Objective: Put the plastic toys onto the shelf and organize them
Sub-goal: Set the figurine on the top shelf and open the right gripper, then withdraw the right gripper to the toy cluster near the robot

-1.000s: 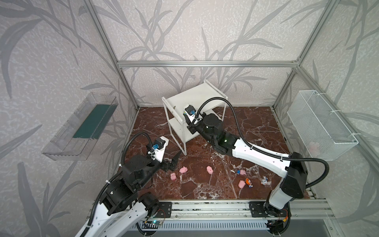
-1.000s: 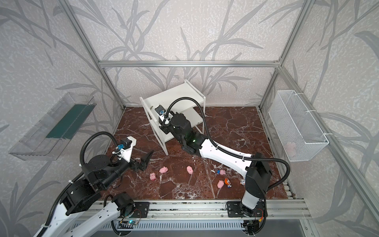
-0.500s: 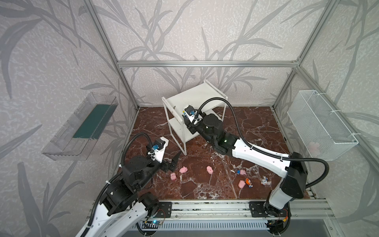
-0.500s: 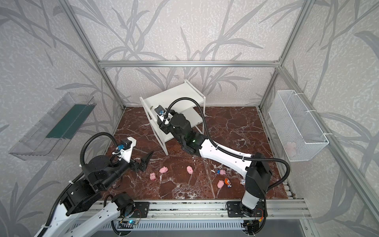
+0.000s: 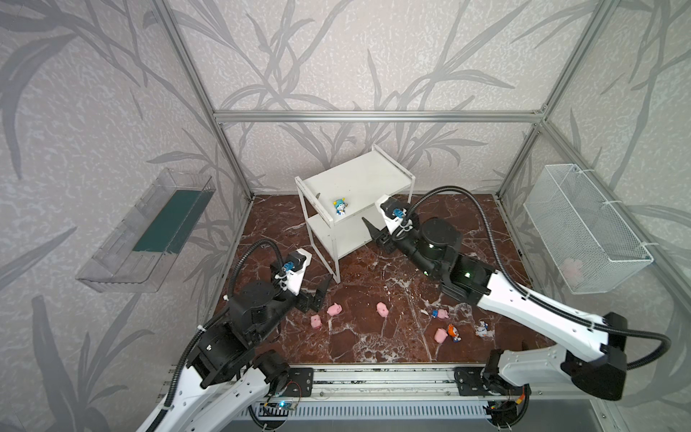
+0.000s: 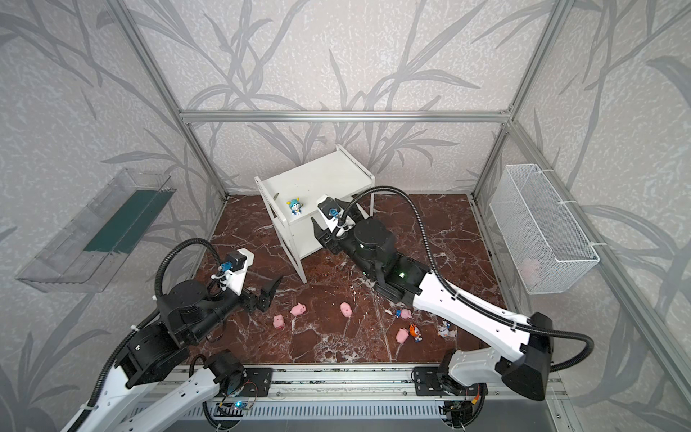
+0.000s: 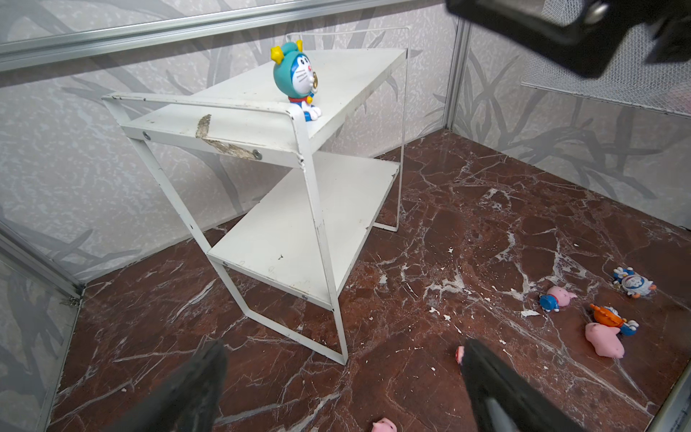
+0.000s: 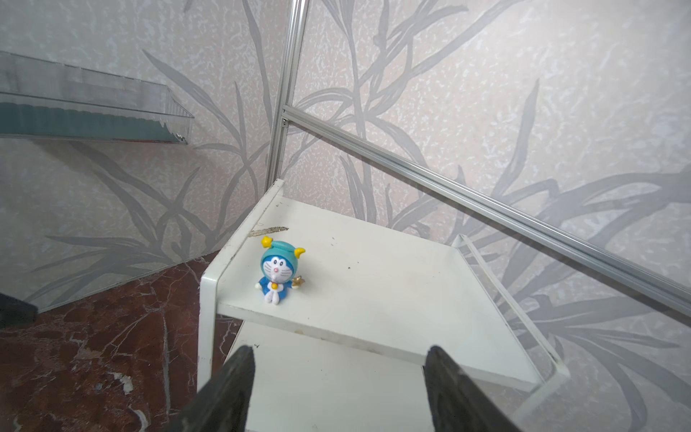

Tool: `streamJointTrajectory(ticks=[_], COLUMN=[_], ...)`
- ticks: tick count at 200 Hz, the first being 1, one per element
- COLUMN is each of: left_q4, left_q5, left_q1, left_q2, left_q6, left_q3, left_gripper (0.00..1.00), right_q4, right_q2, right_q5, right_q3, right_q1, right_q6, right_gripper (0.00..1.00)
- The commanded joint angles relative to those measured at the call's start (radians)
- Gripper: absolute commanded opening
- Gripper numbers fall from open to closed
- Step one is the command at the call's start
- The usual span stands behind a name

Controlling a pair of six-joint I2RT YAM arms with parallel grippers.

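- Plastic toys [image 5: 382,308]: most lie on the marble floor [image 5: 374,351] near the front rail. I count four pink pigs [image 5: 334,309] and three figurines tipped over on the right.
- Orange-hat figurine [image 7: 609,317] touches one pig [image 7: 604,340]. I judge that a pinch on either could drag or flick the other.
- Pink-hat figurine [image 7: 555,298] and white-hat figurine [image 7: 633,283] lie flat, near each other but apart. Both need standing up, so either may topple once let go.
- The pigs are small and rounded, so they may squirt out of a squeeze.
- Left gripper [image 5: 319,293]: jaws wide apart and empty, well above the floor just beside the two leftmost pigs. The shelf's thin front leg is near and could snag on a wide swing.
- Right gripper [image 8: 338,353]: jaws apart with nothing between them, just in front of the shelf at about board height.
- Shelf [image 5: 359,179]: two white boards standing at the back of the floor, turned at an angle. It looks light, so a bump from the right arm could shift it.
- Teal-hat figurine [image 5: 340,206]: upright on the top board, right by the front edge near a corner, and the only toy placed.
- Main risk: the right fingers [image 8: 239,374] clip the teal-hat figurine and knock it off the edge.
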Motion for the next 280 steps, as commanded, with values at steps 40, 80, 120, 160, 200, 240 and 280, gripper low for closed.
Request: streamJointTrajectory(ticks=[40, 80, 120, 160, 200, 240, 280], left_q4=[-0.001, -0.007, -0.018, -0.021, -0.029, -0.028, -0.031], left_q5=[0.114, 0.156, 0.159, 0.161, 0.165, 0.165, 0.169], left_q1=[-0.002, -0.004, -0.004, -0.005, -0.004, -0.005, -0.005], left_q2=[0.051, 0.080, 0.085, 0.085, 0.094, 0.090, 0.098], left_q6=[0.026, 0.022, 0.026, 0.029, 0.029, 0.029, 0.027], left_q3=[-0.021, -0.022, -0.023, -0.028, -0.027, -0.027, -0.025], left_gripper=[0.99, 0.99, 0.99, 0.99, 0.99, 0.99, 0.99], right_q4=[-0.591, -0.915, -0.891, -0.780, -0.686, -0.622, -0.552], right_q2=[-0.267, -0.310, -0.320, -0.307, -0.326, -0.334, -0.334], right_q5=[0.155, 0.157, -0.001, -0.175, -0.354, -0.462, -0.538], right_q3=[-0.165, -0.305, -0.493, -0.613, -0.709, -0.783, -0.839], right_q1=[0.003, -0.004, -0.046, -0.187, -0.379, -0.503, -0.580], right_q6=[0.343, 0.694, 0.908, 0.957, 0.920, 0.937, 0.965], right_gripper=[0.74, 0.74, 0.73, 0.70, 0.47, 0.35, 0.33])
